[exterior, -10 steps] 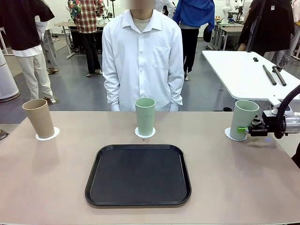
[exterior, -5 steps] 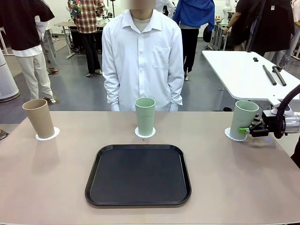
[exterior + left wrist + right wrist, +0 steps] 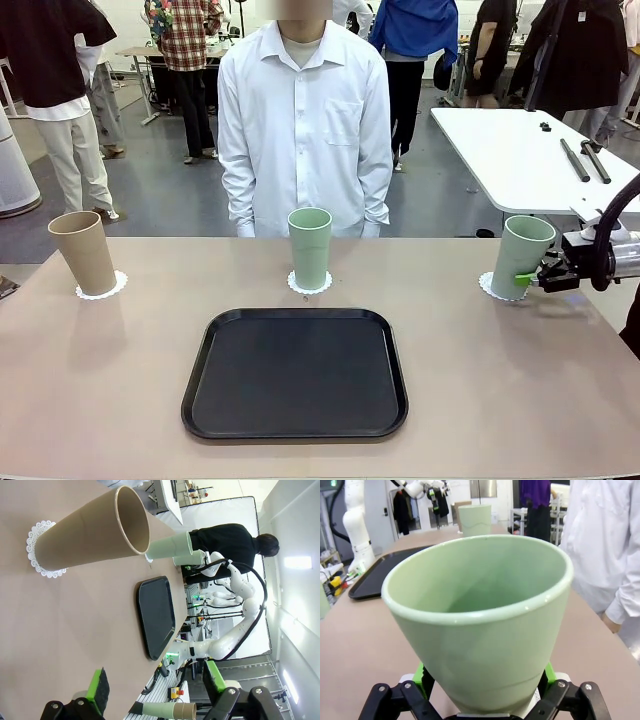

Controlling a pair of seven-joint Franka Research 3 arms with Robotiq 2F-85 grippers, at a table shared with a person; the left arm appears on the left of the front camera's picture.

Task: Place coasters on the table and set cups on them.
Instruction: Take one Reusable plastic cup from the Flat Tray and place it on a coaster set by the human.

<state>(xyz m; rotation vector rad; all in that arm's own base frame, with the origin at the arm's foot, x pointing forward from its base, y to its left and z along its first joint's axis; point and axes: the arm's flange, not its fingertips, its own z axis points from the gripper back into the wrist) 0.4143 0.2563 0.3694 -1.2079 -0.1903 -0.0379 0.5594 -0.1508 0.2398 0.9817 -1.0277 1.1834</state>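
So the right gripper is sitting at the right edge of the front frame, fingers apart on either side of the right mint cup, not clamped. Compared with a second ago the gripper is sliding back toward the right edge and the cup is leaning a touch more to the right; the cup's base is staying on its coaster. In the right wrist frame the same cup is filling the centre between the green pads, mouth tilted toward the camera, with slack at the sides as far as I can tell. I am reading this as release and pull-out after placing the last cup.

The other two are looking done: the brown cup is standing on its coaster at mid left, and the middle mint cup is standing on its coaster at centre, in front of the person in the white shirt. The black tray is lying bare in the lower centre of the table.

The left gripper is at the bottom of the left wrist frame, fingers wide apart and holding nothing, well clear of the brown cup at upper left there.

Risk: the retreating fingers could be dragging or tipping the leaning cup.
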